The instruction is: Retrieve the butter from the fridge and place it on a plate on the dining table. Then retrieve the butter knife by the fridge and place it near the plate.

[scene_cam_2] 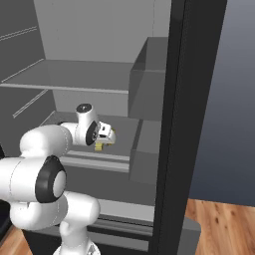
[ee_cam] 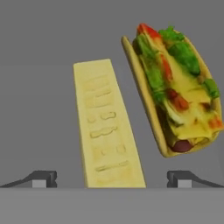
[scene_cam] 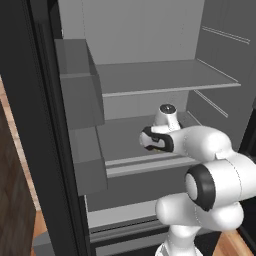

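my gripper (ee_cam: 111,178) is spread wide astride the butter (ee_cam: 107,127) on the fridge (scene_cam: 150,80) shelf, clear of the taco (ee_cam: 175,87) beside it.

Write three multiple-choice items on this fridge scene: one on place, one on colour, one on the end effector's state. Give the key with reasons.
1. In the hand view, the butter lies:
A. between the fingertips
B. on the taco
C. on a plate

2. The butter is:
A. pale yellow
B. red
C. black

3. The end effector is:
A. shut on the butter
B. open
C. holding the taco

Key: 1 A, the stick runs down between the two tips, the taco beside it. 2 A, plainly pale yellow. 3 B, fingertips stand clear of the stick on each side.
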Robot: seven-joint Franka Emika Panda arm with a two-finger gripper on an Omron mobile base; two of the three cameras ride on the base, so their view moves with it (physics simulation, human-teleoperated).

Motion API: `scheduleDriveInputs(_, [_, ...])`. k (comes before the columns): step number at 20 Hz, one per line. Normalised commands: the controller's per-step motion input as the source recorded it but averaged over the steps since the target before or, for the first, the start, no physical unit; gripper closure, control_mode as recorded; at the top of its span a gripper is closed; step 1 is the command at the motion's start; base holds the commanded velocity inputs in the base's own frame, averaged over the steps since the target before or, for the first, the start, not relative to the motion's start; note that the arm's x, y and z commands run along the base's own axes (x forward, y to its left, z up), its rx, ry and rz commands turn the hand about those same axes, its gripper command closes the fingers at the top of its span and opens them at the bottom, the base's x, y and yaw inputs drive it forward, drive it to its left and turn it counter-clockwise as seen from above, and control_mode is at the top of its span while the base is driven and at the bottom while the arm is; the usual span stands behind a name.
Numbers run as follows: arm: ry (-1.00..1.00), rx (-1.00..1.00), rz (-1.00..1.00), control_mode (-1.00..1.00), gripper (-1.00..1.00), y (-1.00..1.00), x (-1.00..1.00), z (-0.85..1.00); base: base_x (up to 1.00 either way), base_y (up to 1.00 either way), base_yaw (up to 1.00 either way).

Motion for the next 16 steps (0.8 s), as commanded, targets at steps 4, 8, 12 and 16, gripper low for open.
scheduleDriveInputs(4, [0.00,0.00,0.00,-1.00,-1.00,0.00,0.09,-0.13,0.00,0.00,0.00])
scheduleDriveInputs(8, [0.00,0.00,0.00,-1.00,-1.00,0.00,0.13,-0.14,0.00,0.00,0.00])
scheduleDriveInputs(12, [0.00,0.00,0.00,-1.00,1.00,0.00,0.13,-0.14,0.00,0.00,0.00])
scheduleDriveInputs(16, [0.01,0.00,0.00,-1.00,1.00,0.00,0.09,-0.14,0.00,0.00,0.00])
